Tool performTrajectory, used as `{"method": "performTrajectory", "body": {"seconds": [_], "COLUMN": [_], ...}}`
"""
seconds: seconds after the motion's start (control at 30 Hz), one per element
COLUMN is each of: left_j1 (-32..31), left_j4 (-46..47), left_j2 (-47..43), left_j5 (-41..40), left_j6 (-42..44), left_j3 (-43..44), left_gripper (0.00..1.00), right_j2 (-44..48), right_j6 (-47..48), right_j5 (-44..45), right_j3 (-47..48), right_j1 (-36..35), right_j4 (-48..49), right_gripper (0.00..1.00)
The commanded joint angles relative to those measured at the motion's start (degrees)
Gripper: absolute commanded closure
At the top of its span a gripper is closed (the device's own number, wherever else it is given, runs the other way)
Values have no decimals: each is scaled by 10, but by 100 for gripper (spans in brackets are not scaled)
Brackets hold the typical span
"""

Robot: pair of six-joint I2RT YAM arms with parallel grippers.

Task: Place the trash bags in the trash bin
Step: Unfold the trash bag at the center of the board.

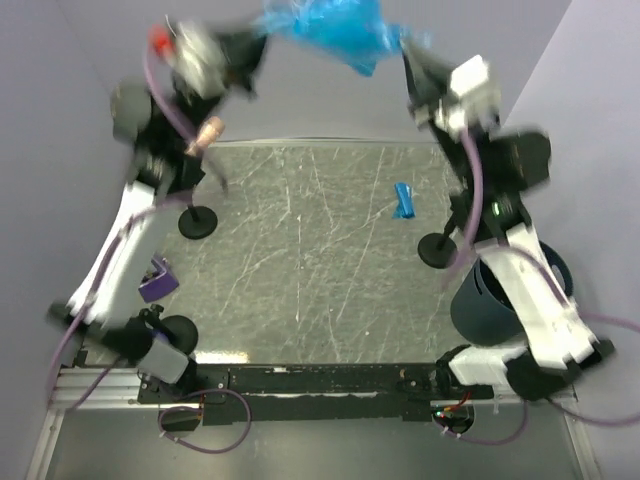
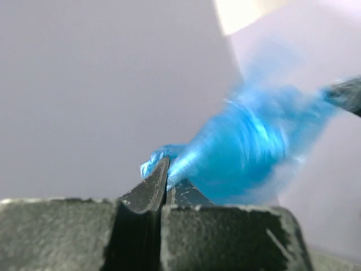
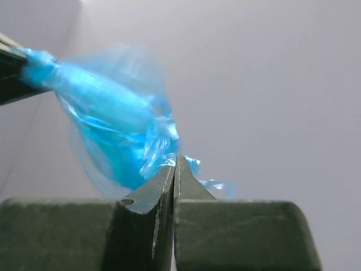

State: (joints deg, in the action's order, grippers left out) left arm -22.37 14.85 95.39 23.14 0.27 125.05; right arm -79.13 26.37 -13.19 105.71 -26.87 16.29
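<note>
A crinkly, translucent bright-blue bag [image 1: 330, 28] hangs stretched in the air at the top centre of the overhead view, blurred. Its long axis runs left to right, and a bunched fold droops near its right end. The left gripper [image 1: 262, 38] pinches the bag's left end, jaws closed on the film. The right gripper [image 1: 405, 45] pinches the right end the same way. A small blue roll [image 1: 403, 201] lies on the table [image 1: 300, 280], centre right, its long axis nearly up-down in the frame. The dark bin [image 1: 482, 308] stands at lower right, partly under the right arm.
</note>
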Motion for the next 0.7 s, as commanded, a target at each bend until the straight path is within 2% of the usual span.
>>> {"method": "performTrajectory", "body": {"seconds": [0.0,0.03,0.07,0.1,0.13,0.2,0.27,0.33,0.37,0.47,0.57,0.67], "left_j1": [-102,-115,-127,-130,-130,-127,-127,-128,-127,-128,-116,-70], "left_j4": [76,-12,-115,-225,-277,-271,-235,-199,-192,-199,-241,-291], "left_j2": [-192,-222,-237,-245,-252,-274,-299,-308,-300,-250,-188,-112], "left_j5": [83,89,69,40,23,16,37,50,52,53,20,39], "left_j6": [370,487,632,760,820,747,626,518,463,309,125,27], "left_j3": [-408,-527,-607,-682,-738,-789,-784,-762,-744,-686,-598,-495], "left_gripper": [99,99,100,99,99,99,99,99,99,99,99,99], "right_j2": [122,134,122,97,90,159,261,329,332,281,191,106], "right_j6": [160,200,247,290,290,245,211,179,156,63,-51,-111], "right_j5": [-18,6,23,51,56,-22,-43,-78,-79,-67,1,21], "right_j3": [-301,-405,-468,-500,-528,-614,-679,-691,-676,-605,-514,-428], "right_j1": [-21,-20,-13,-13,-9,37,32,16,8,1,9,47], "right_j4": [96,79,7,-133,-223,-250,-202,-212,-224,-261,-291,-290], "right_gripper": [100,100,100,100,100,100,100,100,100,100,100,100]}}
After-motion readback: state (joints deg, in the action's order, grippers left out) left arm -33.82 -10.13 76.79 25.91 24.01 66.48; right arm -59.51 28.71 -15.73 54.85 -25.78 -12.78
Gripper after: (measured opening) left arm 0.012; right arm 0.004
